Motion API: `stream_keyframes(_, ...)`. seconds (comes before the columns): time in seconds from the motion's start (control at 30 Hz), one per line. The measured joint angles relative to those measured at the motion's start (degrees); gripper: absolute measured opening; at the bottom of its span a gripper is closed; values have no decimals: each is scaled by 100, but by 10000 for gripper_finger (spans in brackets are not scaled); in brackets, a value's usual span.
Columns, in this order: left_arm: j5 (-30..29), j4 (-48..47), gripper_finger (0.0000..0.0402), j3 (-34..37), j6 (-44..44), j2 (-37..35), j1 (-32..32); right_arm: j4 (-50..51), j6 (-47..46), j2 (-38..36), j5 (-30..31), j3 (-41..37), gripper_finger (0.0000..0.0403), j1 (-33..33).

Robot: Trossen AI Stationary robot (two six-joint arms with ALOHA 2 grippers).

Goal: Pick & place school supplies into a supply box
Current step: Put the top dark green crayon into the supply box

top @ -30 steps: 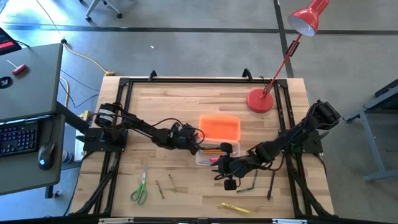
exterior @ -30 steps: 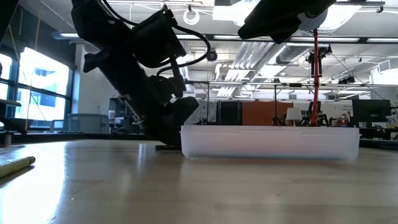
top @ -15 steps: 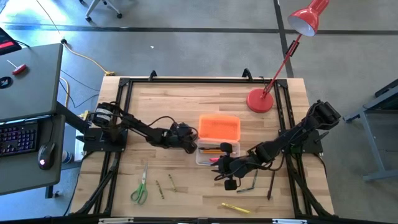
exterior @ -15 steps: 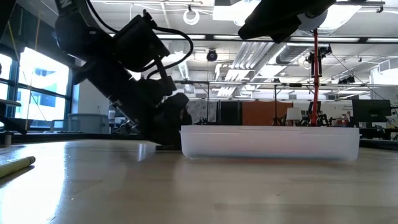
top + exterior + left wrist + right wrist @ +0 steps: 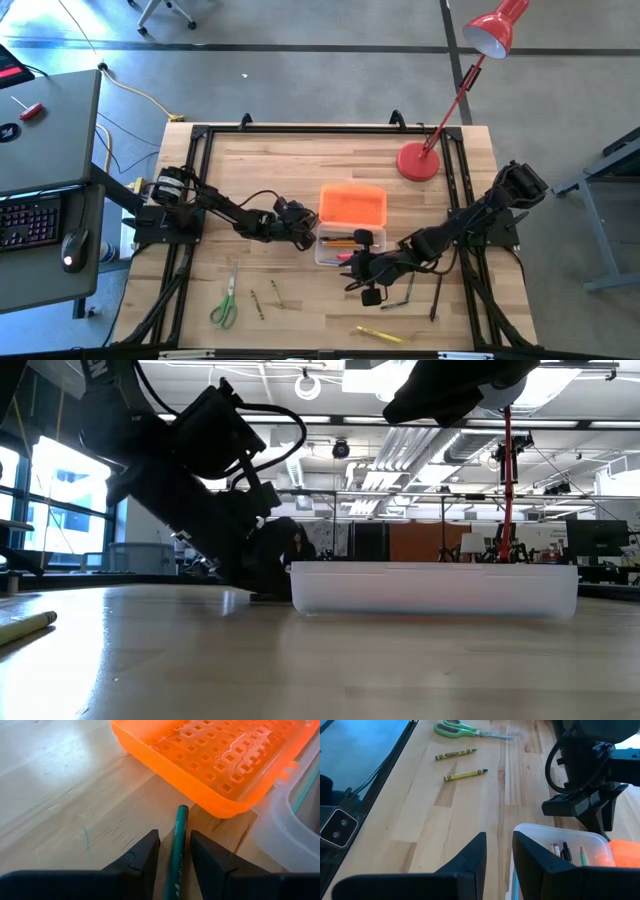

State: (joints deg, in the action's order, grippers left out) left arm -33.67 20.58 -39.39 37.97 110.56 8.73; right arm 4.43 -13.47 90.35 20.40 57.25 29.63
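Observation:
A green pencil point(image 5: 179, 840) lies on the wood beside the orange lid point(image 5: 210, 760), its far end close to the lid's edge. My left gripper point(image 5: 174, 836) is open low over the table at the supply box's left end point(image 5: 322, 250). One finger stands on each side of the pencil, and wood shows between the pencil and one finger. The clear supply box point(image 5: 435, 588) holds a few pencils point(image 5: 565, 851). My right gripper point(image 5: 358, 265) hangs open above the box's near side, nothing plainly between its fingers. Green-handled scissors point(image 5: 225, 300) lie near the front left.
Two short pencils point(image 5: 258, 298) point(image 5: 276, 292) lie beside the scissors, and a yellow one point(image 5: 378, 333) lies near the front edge. Two pens point(image 5: 410, 290) point(image 5: 436, 295) are at the front right. A red lamp's base point(image 5: 418, 161) stands at the far right. Bare wood lies far left.
My left gripper has sunk toward the table beside the box's left end and tipped, the arm behind it leaning lower. The gap between its fingers looks unchanged. The right arm has kept still.

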Motion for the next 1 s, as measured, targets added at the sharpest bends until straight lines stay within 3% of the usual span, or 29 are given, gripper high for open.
stream_keyframes(0.13, -61, 156, 149, 16, 34, 77, 10, 2, 6, 0, -2, 0, 74, 0)
stream_keyframes(0.33, -891, 841, 149, 63, 380, 542, 152, 1, 82, 0, -167, 0, 74, 0)
stream_keyframes(0.63, -1517, 1598, 144, 75, 534, 1045, 386, -50, 199, 0, -443, 0, 74, 0)
stream_keyframes(0.9, -1544, 1557, 39, 78, 327, 1006, 407, -44, 201, 0, -441, 0, 74, 0)
stream_keyframes(1.0, -1448, 1566, 34, 94, 216, 872, 435, -45, 163, 0, -444, 0, 74, 0)
